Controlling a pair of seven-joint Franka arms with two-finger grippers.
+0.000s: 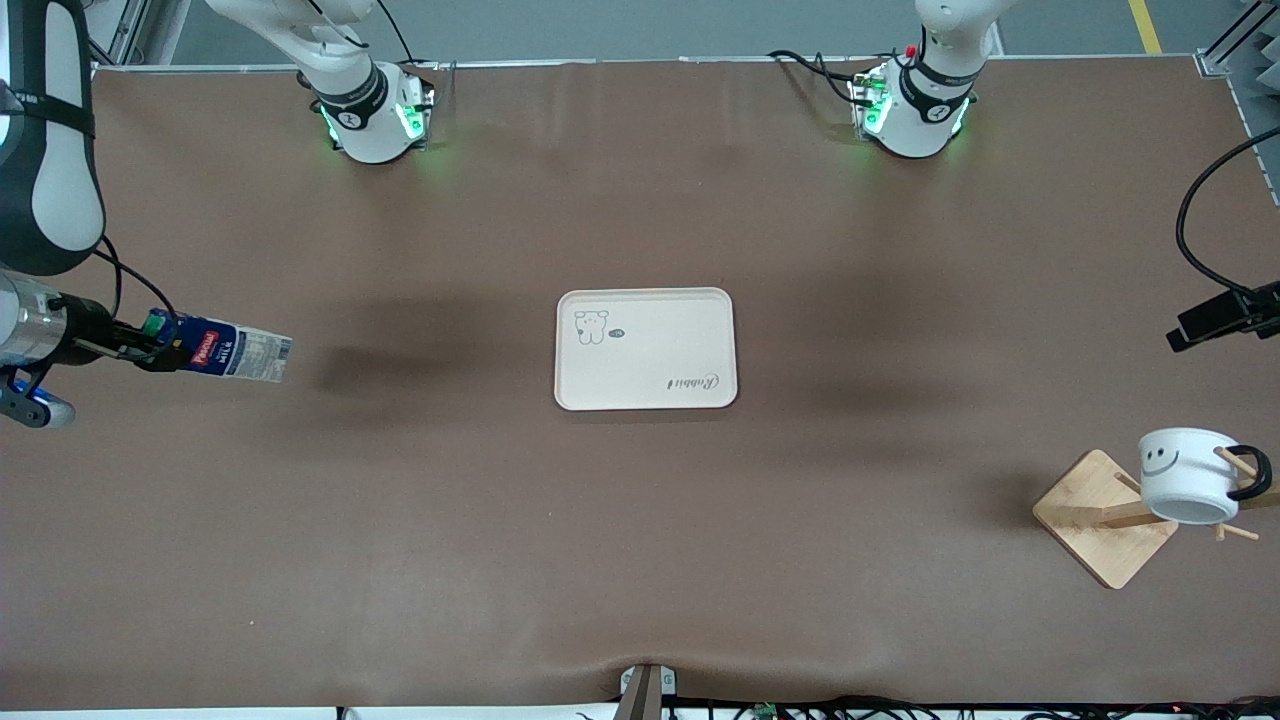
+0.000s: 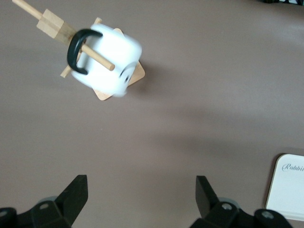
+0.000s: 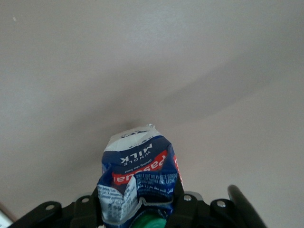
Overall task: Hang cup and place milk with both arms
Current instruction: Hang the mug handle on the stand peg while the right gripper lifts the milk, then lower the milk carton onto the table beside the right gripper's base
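Observation:
The milk (image 1: 235,350), a dark blue carton with a red label and green cap, lies sideways in my right gripper (image 1: 160,345), up in the air over the right arm's end of the table. In the right wrist view the gripper (image 3: 137,202) is shut on the crumpled cap end of the milk (image 3: 137,171). The cup (image 1: 1190,480), white with a smiley face, hangs by its black handle on a peg of the wooden rack (image 1: 1095,520). My left gripper (image 2: 141,183) is open and empty above bare table, apart from the cup (image 2: 107,61).
A white tray (image 1: 645,348) with a small animal drawing lies at the table's middle; its corner shows in the left wrist view (image 2: 289,190). The rack stands toward the left arm's end, nearer the front camera than the tray. A black cable hangs at that end.

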